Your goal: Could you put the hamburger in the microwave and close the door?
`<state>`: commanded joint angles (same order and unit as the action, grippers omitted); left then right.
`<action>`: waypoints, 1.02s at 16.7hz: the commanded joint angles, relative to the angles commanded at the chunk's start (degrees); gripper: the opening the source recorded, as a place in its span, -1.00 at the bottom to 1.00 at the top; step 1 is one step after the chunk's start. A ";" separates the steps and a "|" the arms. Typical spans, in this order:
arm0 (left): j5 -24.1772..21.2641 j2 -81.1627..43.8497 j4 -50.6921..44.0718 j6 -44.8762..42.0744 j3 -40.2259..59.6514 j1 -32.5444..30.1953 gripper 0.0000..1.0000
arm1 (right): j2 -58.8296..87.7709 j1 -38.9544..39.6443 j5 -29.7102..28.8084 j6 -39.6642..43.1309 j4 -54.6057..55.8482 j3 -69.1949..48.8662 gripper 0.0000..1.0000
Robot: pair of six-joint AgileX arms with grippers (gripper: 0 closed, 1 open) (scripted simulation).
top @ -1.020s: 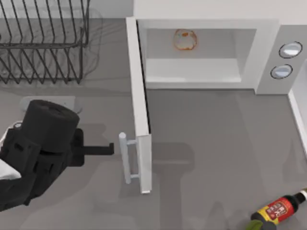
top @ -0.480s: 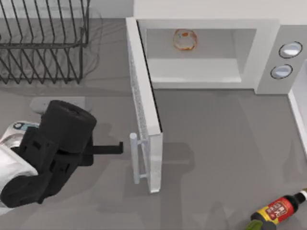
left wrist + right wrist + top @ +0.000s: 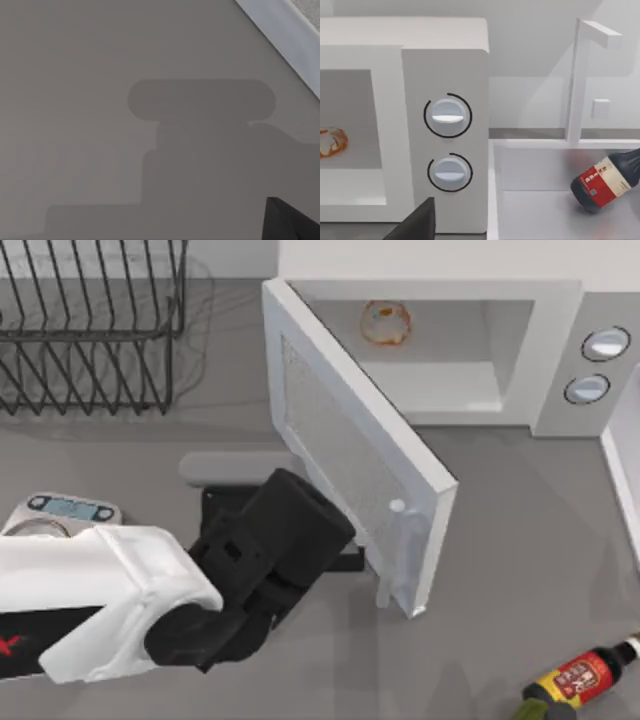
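The hamburger (image 3: 385, 323) (image 3: 331, 141) lies inside the microwave (image 3: 560, 300) (image 3: 445, 65), at the back of the pale cavity. The door (image 3: 350, 440) (image 3: 280, 30) stands slanted, roughly half swung across the opening, its bar handle (image 3: 395, 550) on the outer face near the free edge. My left gripper (image 3: 348, 558) is shut and rests against the door's outer face just left of the handle, with nothing held. My right gripper (image 3: 415, 225) hangs in front of the microwave's knob panel, apart from everything.
A black wire dish rack (image 3: 90, 330) stands at the back left. A small scale (image 3: 65, 508) peeks out beside my left arm. A dark red-labelled bottle (image 3: 580, 680) (image 3: 607, 180) lies at the front right. A white-walled basin (image 3: 620, 460) borders the right side.
The door has swung from pointing straight out to a slant partly covering the opening. My left arm has travelled right with it, gripper against the outer face. The hamburger has not moved.
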<state>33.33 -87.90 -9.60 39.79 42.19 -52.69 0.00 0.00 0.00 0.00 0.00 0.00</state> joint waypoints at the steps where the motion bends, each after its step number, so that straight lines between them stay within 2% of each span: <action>1: 0.00 0.00 0.00 0.00 0.00 0.00 -1.00 | 0.00 0.00 0.00 0.00 0.00 0.00 1.00; 6: 0.96 -1.97 -1.63 1.89 2.10 -1.68 -1.00 | 0.00 0.00 0.00 0.00 0.00 0.00 1.00; 12: 3.89 -14.57 -7.31 8.22 18.00 -7.80 -1.00 | 0.00 0.00 0.00 0.00 0.00 0.00 1.00; 17: 5.16 -17.77 -9.76 10.81 21.40 -10.26 -1.00 | 0.00 0.00 0.00 0.00 0.00 0.00 1.00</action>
<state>38.49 -105.67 -19.36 50.59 63.59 -62.95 0.00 0.00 0.00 0.00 0.00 0.00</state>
